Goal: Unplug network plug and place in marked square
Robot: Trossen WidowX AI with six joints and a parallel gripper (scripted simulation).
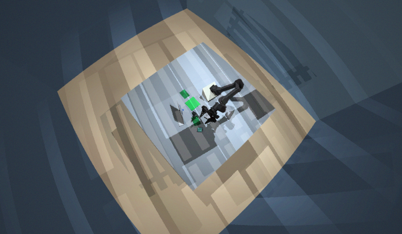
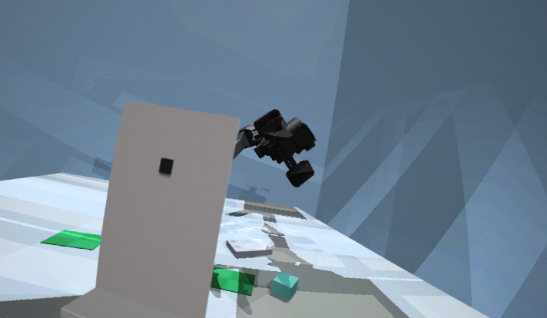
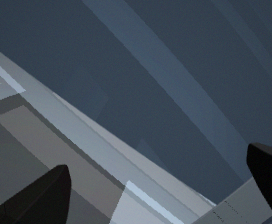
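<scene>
The grey upright panel (image 1: 176, 113) (image 2: 164, 221) stands on the table. The exterior camera sees it from behind, with the dark square socket (image 2: 166, 166) in it. In the top view a small blue speck (image 1: 183, 109) on the panel's arm-side face is the plug; its tab is too small to see. My gripper (image 1: 206, 115) (image 2: 243, 136) (image 3: 160, 164) is wide open and empty. It hangs in the air to the side of the panel, about level with the socket, touching nothing. The wrist view shows only both fingertips, the table edge and dark background. Three green squares (image 1: 192, 103) (image 1: 184, 93) (image 1: 195, 120) lie on the table.
A teal cube (image 1: 199, 129) (image 2: 284, 285) sits near a green square (image 2: 231, 280). A flat pale slab (image 2: 247, 246) lies behind it. A white box (image 1: 208, 92) stands by the arm (image 1: 231, 90). Another green square (image 2: 71, 239) lies left of the panel.
</scene>
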